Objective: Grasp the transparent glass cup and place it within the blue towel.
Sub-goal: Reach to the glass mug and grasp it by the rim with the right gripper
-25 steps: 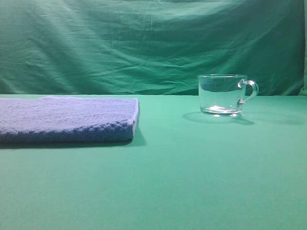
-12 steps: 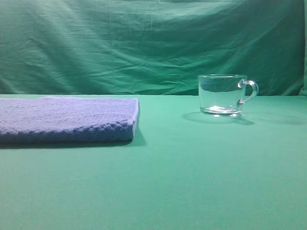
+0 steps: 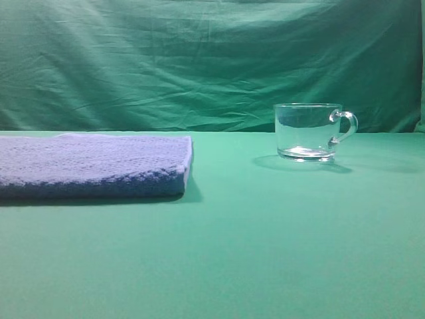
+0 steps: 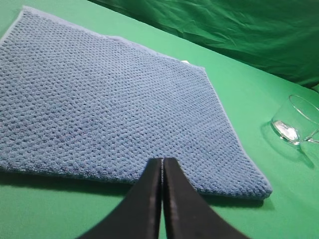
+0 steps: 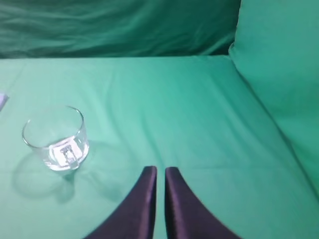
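A transparent glass cup (image 3: 307, 131) stands upright and empty on a green-covered table (image 3: 265, 252), well apart from the blue towel (image 3: 93, 165), which lies flat and folded off the side of the cup opposite its handle, with bare cloth between the two. Neither arm appears in the high view. From the right wrist view, the right gripper (image 5: 159, 172) hangs above the table with its dark fingers almost touching, a thin sliver of green showing between them and nothing held; the cup (image 5: 56, 138) sits ahead of it and off to its left, near but not touched. The left gripper (image 4: 162, 162), pressed fully together and likewise grasping nothing, hovers over the near edge of the towel (image 4: 109, 104), and from there the cup (image 4: 296, 120) shows only at the far right of its view, beyond the towel's corner. Judged from this, the right arm is the nearer to the cup and the likelier to take it; its fingers would have to part before closing on the wall or rim. The cup is short and wide, its axis vertical. Nothing rests on the towel yet, so the task looks barely begun.
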You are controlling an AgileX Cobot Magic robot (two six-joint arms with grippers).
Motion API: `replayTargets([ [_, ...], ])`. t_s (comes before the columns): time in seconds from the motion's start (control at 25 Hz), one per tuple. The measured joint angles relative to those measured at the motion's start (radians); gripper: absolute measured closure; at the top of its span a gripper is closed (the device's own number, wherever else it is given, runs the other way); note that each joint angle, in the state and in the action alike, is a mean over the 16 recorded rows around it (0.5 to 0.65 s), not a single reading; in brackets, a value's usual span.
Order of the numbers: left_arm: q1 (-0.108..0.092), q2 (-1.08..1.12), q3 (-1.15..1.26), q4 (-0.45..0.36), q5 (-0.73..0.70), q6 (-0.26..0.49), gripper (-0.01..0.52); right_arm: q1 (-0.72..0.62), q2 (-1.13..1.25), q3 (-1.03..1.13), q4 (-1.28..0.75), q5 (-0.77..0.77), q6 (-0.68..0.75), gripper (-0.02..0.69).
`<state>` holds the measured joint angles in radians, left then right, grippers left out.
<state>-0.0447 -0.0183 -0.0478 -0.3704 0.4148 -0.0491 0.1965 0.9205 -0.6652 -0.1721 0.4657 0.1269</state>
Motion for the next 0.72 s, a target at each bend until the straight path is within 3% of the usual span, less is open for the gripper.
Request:
replayTargets([
  [0.16,0.0,0.0,0.0,0.0,0.0,0.0,0.514,0.06,0.13,-0.079,0.0,0.06,-0.03,0.521],
  [0.56,0.0,0.0,0.0,0.0,0.0,0.001,0.514,0.156,0.467,-0.306,0.0,0.25,-0.069,0.153],
  [0.72,0.0,0.0,0.0,0.0,0.0,0.001,0.514,0.17,0.594,-0.401,0.0,0.321,-0.085,0.049],
])
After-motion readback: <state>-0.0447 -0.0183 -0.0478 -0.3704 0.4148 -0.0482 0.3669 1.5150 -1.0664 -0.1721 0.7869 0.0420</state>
